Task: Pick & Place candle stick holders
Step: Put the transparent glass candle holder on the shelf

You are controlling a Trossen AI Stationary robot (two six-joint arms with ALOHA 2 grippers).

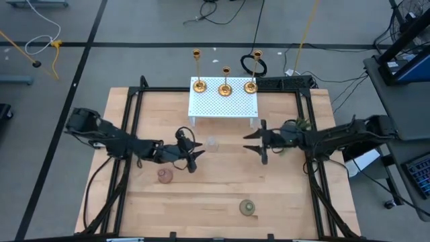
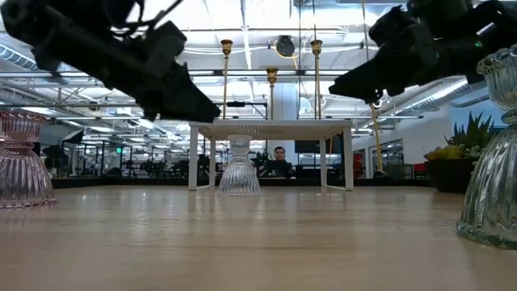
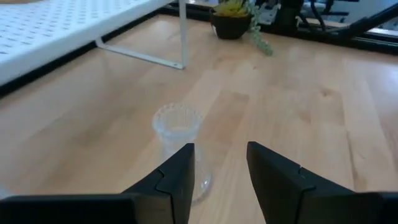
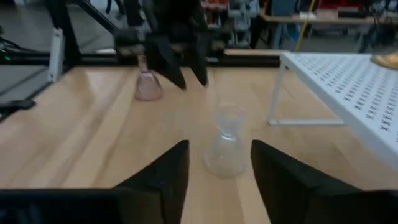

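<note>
Flanking clear glass holder (image 1: pixel 213 143): left tool (image 1: pixel 195 156), right tool (image 1: pixel 254 143), both part open; no readable writing.

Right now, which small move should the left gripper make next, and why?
Probably ease the left gripper forward toward the clear glass holder. Its fingers are open, and the holder stands upright on the table just ahead, not yet between them. The right gripper is also open on the holder's other side, so watch it.
</note>
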